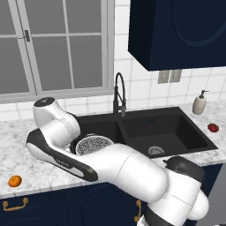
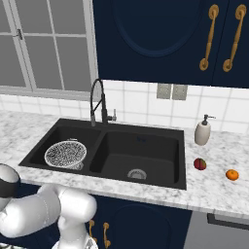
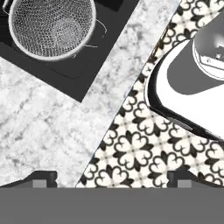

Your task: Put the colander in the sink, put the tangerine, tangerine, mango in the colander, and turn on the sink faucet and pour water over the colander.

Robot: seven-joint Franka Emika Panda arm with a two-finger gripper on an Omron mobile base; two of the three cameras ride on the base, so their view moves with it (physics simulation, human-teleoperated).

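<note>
Here, the colander [image 2: 65,154] sat in the sink's [image 2: 146,127] left basin, ready for fruit, while the tool [image 3: 112,179] hung wide open and empty above the desk [image 3: 48,131] edge.

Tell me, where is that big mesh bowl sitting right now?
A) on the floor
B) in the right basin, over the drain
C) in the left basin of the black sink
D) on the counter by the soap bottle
C: the colander sits in the left basin of the sink, left of the faucet; the right basin holds just its drain.
</note>
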